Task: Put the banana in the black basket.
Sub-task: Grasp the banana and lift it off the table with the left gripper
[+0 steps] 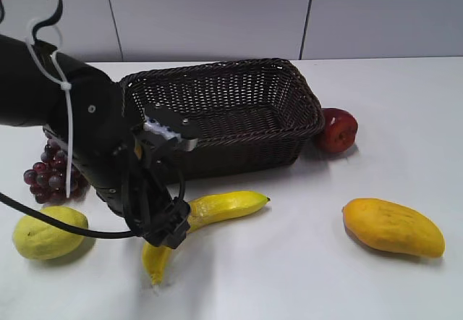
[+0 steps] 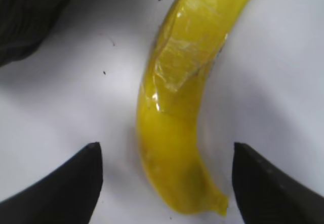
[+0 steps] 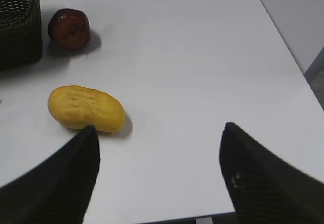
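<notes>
Fingers (image 2: pixel 66 183) straddling banana (image 2: pixel 177 107), tip toward camera

white table (image 1: pixel 376 117), pale grey panelled wall (image 1: pixel 210 9)

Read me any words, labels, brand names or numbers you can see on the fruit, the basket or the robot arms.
None: there is no readable text in any view.
The banana has only a pale scuffed patch, no sticker.
The black basket, mango and left gripper carry no markings.
</notes>
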